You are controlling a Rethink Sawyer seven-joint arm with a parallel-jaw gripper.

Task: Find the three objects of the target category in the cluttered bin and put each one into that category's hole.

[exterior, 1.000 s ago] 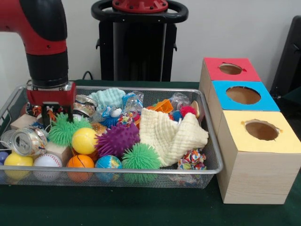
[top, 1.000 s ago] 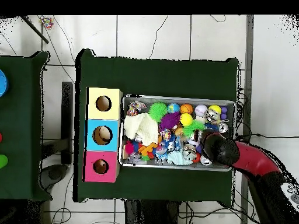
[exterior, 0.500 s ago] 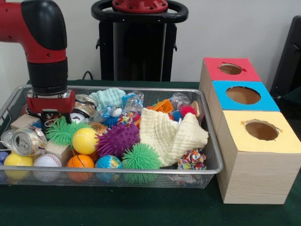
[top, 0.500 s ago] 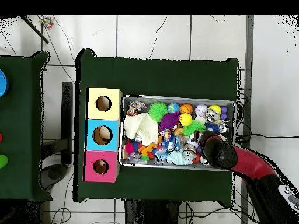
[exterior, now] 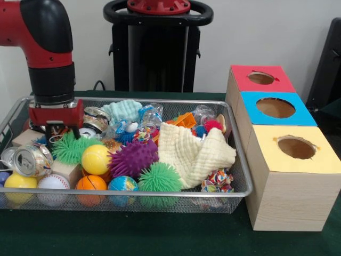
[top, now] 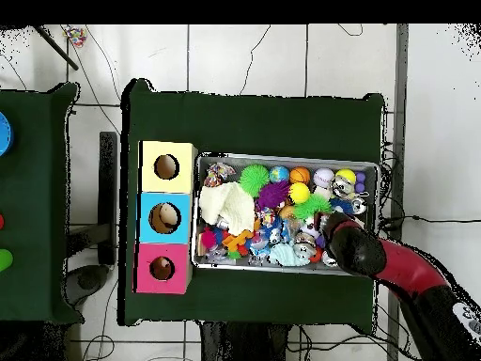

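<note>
The silver wire-mesh bin holds a jumble of things: a green spiky ball, a yellow ball, a purple spiky ball, a second green spiky ball, a crushed can and a cream cloth. My gripper hangs open and empty over the bin's left end, just above and behind the first green spiky ball. In the overhead view my red arm covers the gripper at the bin's right end.
Three wooden boxes with holes stand right of the bin: red top, blue top, yellow top. A globe ball, a basketball, a baseball and a teal cloth also lie in the bin.
My gripper has come down a little toward the green spiky ball. The objects in the bin have not moved.
</note>
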